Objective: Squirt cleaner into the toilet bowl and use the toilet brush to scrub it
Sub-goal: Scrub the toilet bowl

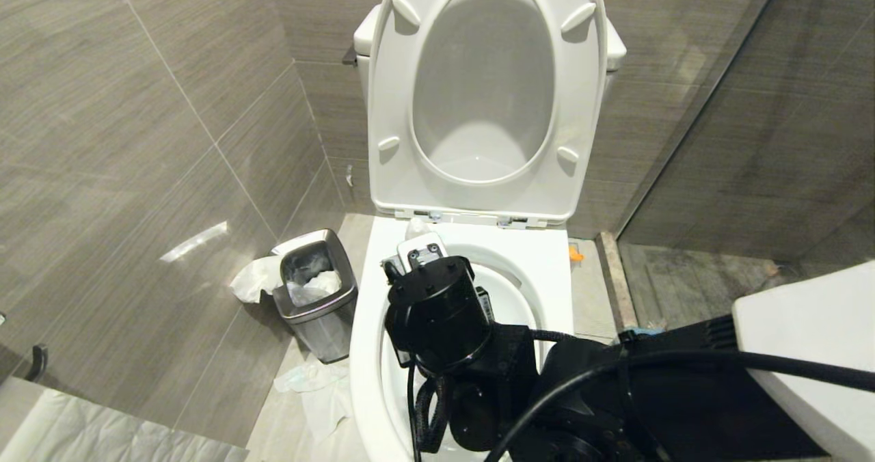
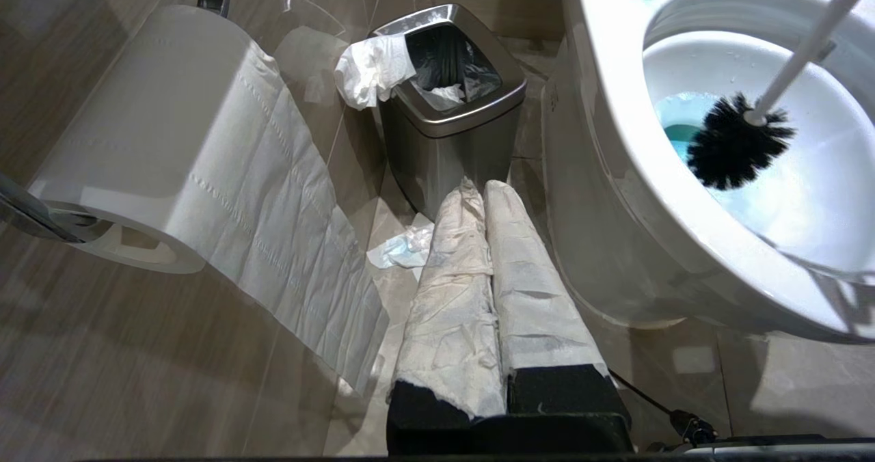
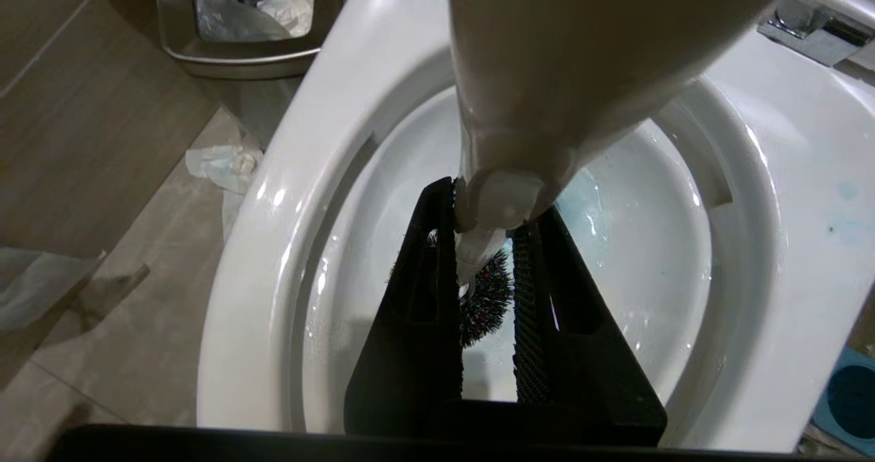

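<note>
Scrubbing is the step in hand: the right gripper (image 3: 489, 243) is clenched on the toilet brush (image 2: 738, 141) handle, its black head down inside the toilet bowl (image 2: 615, 175) by blue-tinted water; next it likely needs sweeps around the wall, while the left gripper (image 2: 487, 195), closed and paper-wrapped, is parked near the steel bin (image 2: 444, 147)

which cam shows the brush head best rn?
Left wrist view: the toilet brush head sits unobstructed inside the toilet bowl. Right wrist view shows bristles only partly, behind the right gripper. Head view: the arm hides it.
</note>
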Available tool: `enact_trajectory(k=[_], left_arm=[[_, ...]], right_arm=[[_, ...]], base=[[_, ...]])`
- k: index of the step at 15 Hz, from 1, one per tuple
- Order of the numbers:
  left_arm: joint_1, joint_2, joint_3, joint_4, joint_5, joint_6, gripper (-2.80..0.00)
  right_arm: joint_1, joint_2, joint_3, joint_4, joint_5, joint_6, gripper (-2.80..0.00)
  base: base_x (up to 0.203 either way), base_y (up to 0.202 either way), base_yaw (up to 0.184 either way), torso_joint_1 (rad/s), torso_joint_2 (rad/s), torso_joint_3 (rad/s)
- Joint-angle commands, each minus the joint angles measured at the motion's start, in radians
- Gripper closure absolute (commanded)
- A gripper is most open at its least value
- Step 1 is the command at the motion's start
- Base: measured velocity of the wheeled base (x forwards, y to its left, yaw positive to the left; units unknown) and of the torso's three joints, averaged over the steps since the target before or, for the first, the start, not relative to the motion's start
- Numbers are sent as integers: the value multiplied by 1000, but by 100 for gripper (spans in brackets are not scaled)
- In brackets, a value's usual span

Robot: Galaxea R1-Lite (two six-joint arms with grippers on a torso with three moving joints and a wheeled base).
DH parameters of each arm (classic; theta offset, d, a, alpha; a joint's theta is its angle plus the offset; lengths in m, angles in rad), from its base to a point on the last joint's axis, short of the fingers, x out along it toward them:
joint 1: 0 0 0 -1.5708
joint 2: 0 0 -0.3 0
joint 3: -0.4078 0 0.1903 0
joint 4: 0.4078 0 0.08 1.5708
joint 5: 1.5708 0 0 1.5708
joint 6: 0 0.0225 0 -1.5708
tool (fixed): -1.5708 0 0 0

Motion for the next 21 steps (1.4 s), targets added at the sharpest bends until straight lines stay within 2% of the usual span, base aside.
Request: enact_trajectory(k=[1,10,15,21], left_arm=[[-1,1,2,0,0,0,0],[-1,1,2,0,0,0,0],[-1,1,2,0,0,0,0],[-1,1,2,0,0,0,0]], right_arm=[[-3,65,-65,-1,-7,-2,0],[-129,210,-321,-1,-10,-117,0],[-183,165,-305,2,-12,-137,0],[-184,43,-225,13,-9,-137,0]], base=[[0,0,0,0,0,0],[0,0,0,0,0,0],[0,0,0,0,0,0],[0,0,0,0,0,0]])
